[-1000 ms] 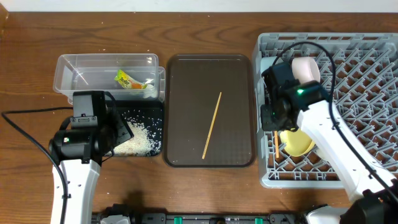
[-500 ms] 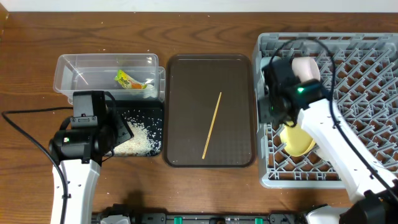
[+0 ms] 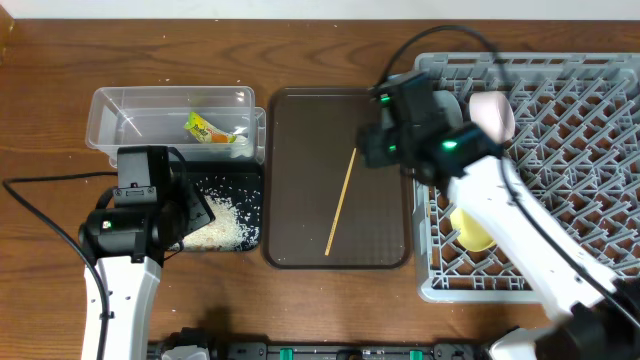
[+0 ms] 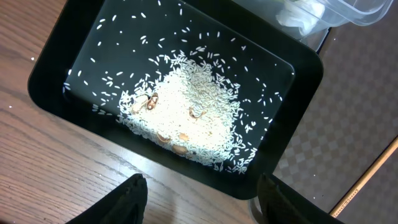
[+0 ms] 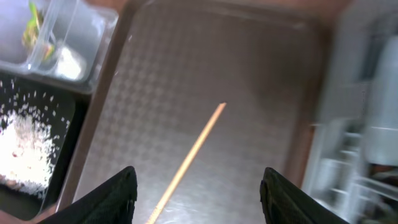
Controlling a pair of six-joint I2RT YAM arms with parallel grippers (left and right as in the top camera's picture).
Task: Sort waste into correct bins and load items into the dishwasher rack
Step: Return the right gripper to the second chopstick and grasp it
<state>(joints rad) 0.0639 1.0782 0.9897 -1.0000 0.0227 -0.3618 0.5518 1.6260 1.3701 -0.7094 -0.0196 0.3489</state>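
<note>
Wooden chopstick (image 3: 341, 201) at rack's (image 3: 580, 120) 9 o'clock yet to load; wrapper (image 3: 199, 127) in clear tub (image 3: 130, 100), rice (image 3: 222, 228) in black tray (image 4: 53, 68), plate (image 3: 472, 232) racked. Right end effector (image 5: 198, 180) spread above chopstick, left end effector (image 4: 202, 190) spread over rice.

A dark-brown serving tray (image 3: 300, 200) lies flat near the middle of the wooden desk (image 3: 50, 120), its long sides running front to back. It has a raised rim, rounded corners and a fine chequered texture. The desk shows a brown grain.
</note>
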